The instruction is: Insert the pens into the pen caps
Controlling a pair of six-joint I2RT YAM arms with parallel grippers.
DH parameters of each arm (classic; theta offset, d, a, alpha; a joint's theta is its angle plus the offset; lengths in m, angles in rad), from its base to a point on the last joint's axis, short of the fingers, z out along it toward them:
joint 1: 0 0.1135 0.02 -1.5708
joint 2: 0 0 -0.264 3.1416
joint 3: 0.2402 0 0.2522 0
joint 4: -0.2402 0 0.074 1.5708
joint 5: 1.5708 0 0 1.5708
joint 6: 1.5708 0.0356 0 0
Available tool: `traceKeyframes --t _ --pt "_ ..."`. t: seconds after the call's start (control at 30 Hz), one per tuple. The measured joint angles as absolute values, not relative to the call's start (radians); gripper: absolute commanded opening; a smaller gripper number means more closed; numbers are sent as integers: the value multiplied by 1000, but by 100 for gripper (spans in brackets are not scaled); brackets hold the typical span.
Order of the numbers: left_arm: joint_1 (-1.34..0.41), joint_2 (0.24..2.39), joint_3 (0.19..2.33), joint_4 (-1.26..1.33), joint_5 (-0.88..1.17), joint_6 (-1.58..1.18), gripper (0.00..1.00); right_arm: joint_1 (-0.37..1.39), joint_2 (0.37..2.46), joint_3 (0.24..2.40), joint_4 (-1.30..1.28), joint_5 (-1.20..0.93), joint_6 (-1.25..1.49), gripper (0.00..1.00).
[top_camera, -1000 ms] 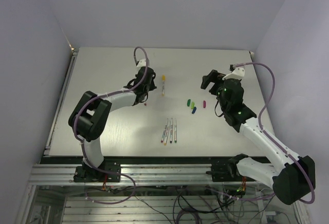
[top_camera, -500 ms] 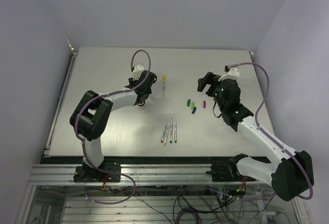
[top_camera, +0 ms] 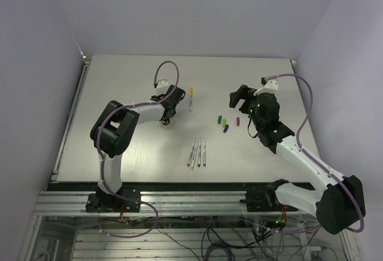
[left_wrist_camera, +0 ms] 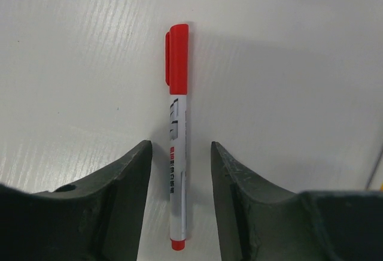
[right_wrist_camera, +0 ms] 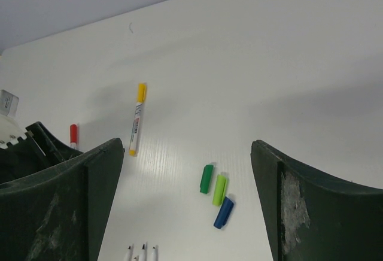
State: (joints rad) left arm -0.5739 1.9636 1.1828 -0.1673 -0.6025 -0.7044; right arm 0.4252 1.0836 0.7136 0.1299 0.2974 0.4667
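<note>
Black left gripper has its jaws open, with one finger on each side of the red pen and a gap on both sides, so nothing is gripped. The red pen lies flat on the white table with its red cap on, pointing away from the wrist. Compared with a second ago, the left arm's elbow has swung right and toward the far edge. The wrist now sits lower over the red pen, which has not moved.

The right gripper also has its jaws spread wide and holds nothing. It hangs above the table, just beyond the loose caps. It has slid a little left since a second ago and has barely moved in the last half second.

The yellow pen is capped and lies between the two grippers, near the left one, in the same spot as before. The green cap, yellow-green cap and blue cap sit close together in a cluster. The magenta cap is just to their right, and all four are unmoved. Four pens lie side by side nearer the arm bases, apart from the caps. They are in the same place as earlier.
</note>
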Motion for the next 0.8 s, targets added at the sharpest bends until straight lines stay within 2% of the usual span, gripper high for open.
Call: traceKeyframes --t 0.17,0.23,0.47,0.8 --pt "-574 1987 1205 -169 -612 -703 22 425 1084 711 130 295 474 87" --pt "-573 2000 1219 -167 -616 -695 8 425 1084 711 129 296 476 87" --pt "-572 2048 1264 -94 -583 -625 7 425 1084 711 126 306 476 87" --pt "-564 2185 1429 69 -371 -479 7 425 1096 712 108 310 479 87"
